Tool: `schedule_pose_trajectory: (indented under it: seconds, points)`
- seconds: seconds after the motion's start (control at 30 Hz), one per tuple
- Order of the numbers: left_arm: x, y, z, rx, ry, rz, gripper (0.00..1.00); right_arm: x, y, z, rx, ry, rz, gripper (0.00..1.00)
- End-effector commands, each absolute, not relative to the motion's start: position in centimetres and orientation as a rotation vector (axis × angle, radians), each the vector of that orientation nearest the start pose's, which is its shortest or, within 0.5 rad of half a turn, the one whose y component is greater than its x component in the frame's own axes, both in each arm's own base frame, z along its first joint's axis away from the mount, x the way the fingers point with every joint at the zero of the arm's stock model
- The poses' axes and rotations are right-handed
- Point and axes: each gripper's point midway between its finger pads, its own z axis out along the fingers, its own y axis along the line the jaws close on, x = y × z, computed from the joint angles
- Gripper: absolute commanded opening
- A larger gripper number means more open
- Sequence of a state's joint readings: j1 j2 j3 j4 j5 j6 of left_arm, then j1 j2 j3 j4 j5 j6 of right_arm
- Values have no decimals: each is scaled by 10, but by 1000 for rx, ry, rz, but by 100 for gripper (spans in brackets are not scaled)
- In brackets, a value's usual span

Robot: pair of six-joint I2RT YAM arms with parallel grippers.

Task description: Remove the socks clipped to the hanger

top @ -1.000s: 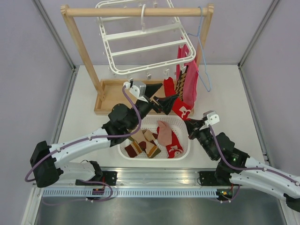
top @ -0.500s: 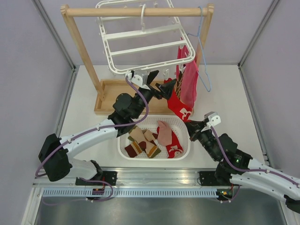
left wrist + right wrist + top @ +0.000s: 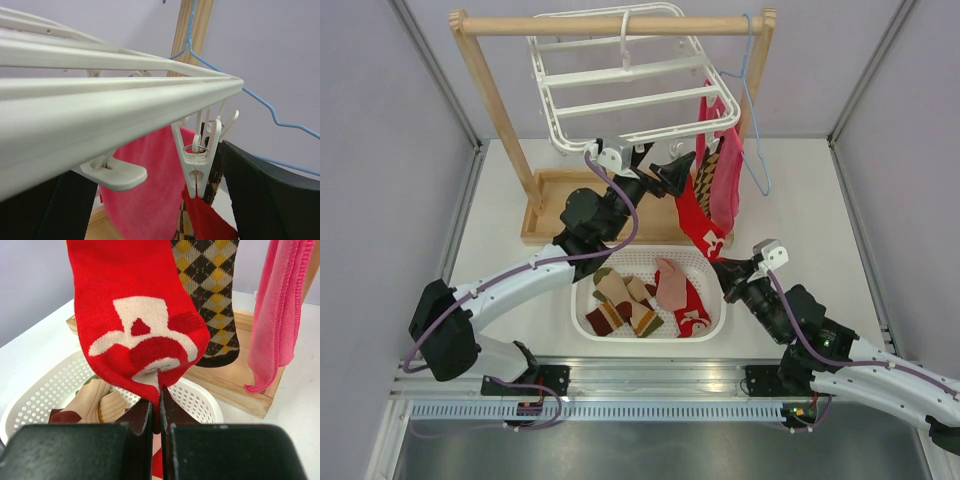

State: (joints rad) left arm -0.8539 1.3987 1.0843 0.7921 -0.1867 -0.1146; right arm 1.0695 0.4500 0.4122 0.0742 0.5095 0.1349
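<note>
Hanging from a clip point(image 3: 197, 160) under the hanger point(image 3: 620, 75), the red sock point(image 3: 140, 330) half hid a diamond sock point(image 3: 215, 300) behind it, its toe clenched in the right gripper point(image 3: 159, 410). The left gripper point(image 3: 662, 170) gaped wide around that clip. Pink cloth point(image 3: 280, 315) hung alongside. Below sat a basket point(image 3: 723, 310) of loose socks point(image 3: 640, 300) on the white table point(image 3: 800, 200), with pale walls point(image 3: 380, 150) around.

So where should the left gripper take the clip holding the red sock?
By the splayed levers atop the clip, above its wire ring; squeezing there should free the red sock. It hangs upright under the hanger corner, so the open left gripper can straddle it from the near side.
</note>
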Motion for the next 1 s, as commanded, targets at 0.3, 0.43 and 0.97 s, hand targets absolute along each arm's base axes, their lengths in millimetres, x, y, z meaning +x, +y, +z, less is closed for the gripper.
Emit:
schedule_pose_trajectory:
  seconds: [0.3, 0.43, 0.97]
  points:
    - [310, -338, 451, 266, 1019, -781, 99, 194, 194, 263, -311, 1514, 601, 1]
    - [308, -344, 445, 265, 1065, -725, 99, 195, 197, 259, -321, 1525, 594, 1]
    - [308, -338, 438, 220, 1079, -406, 100, 194, 203, 257, -338, 1532, 610, 1]
